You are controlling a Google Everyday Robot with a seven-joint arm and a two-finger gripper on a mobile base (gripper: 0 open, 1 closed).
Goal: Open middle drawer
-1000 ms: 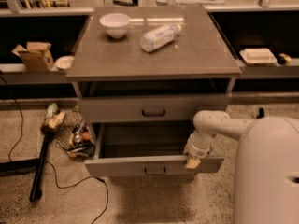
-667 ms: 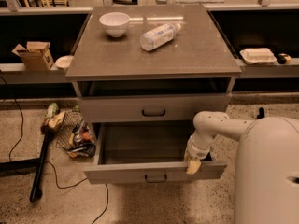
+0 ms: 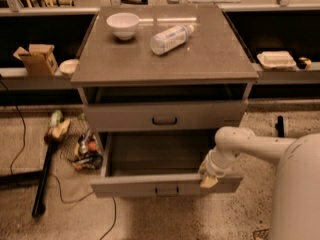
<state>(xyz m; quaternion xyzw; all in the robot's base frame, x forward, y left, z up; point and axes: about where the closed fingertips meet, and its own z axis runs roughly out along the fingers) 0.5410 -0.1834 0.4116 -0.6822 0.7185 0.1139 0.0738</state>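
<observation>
The middle drawer is a wide grey drawer with a small dark centred handle. It stands pulled well out of the cabinet, and its inside looks empty. My gripper is at the top edge of the drawer's front, right of the handle, at the end of my white arm, which reaches in from the right. The grey drawer above it is shut. Any drawer below is hidden by the pulled-out one.
On the cabinet top stand a white bowl and a lying bottle. Clutter and a dark bar with cables lie on the floor to the left. Shelves with boxes flank the cabinet.
The middle drawer has slid further out towards the camera. My gripper has moved with its front edge.
</observation>
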